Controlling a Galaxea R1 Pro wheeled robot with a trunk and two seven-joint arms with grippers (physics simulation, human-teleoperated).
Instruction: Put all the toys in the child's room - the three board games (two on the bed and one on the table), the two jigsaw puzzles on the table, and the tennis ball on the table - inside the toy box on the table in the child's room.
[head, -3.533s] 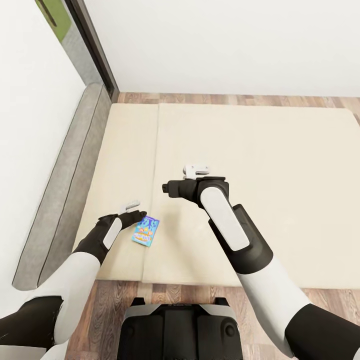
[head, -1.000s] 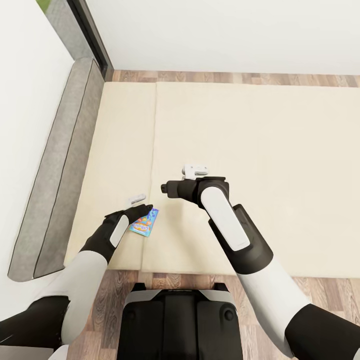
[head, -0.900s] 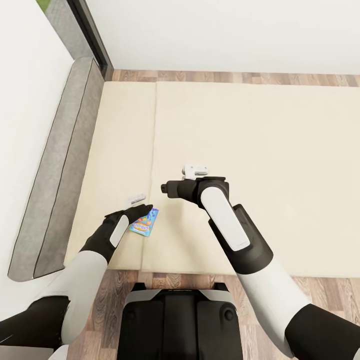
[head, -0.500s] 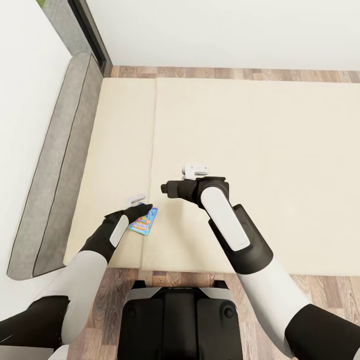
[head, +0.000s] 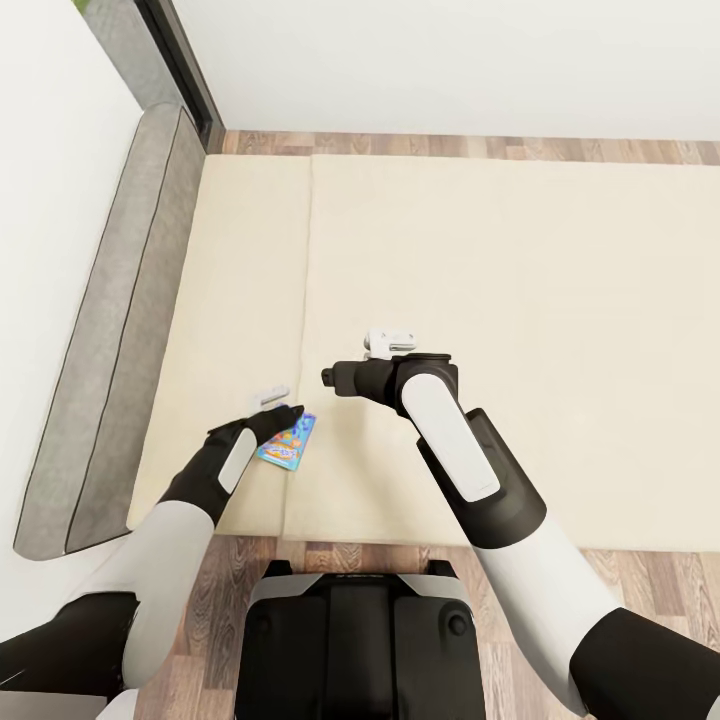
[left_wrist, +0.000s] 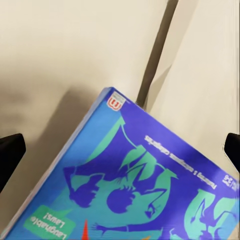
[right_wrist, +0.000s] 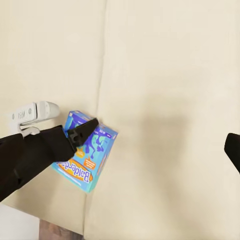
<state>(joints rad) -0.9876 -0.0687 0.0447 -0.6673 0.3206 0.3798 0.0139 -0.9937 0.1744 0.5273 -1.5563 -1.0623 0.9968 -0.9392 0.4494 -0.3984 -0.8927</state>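
Observation:
A small blue cartoon-printed board game (head: 291, 445) lies flat on the cream bed (head: 520, 280), near its front edge and beside the lengthwise seam. My left gripper (head: 279, 405) hovers open over the box's far end. In the left wrist view the blue board game (left_wrist: 145, 190) sits close below, with the left gripper (left_wrist: 120, 150) spread wide and its dark fingertips (left_wrist: 10, 155) at the picture's edges. The right wrist view looks down on the board game (right_wrist: 87, 159) and my left gripper (right_wrist: 55, 122). My right gripper (head: 392, 342) hangs open over bare mattress, right of the box.
A grey padded headboard (head: 110, 300) runs along the bed's left side against the white wall. Wood-plank floor (head: 450, 145) shows beyond the bed and in front of it, where my dark base (head: 350, 640) stands. The mattress to the right is bare.
The camera has shifted, so the bed looks higher and a little larger. My left gripper has crept forward until it overlaps the blue board game. The right arm has held still.

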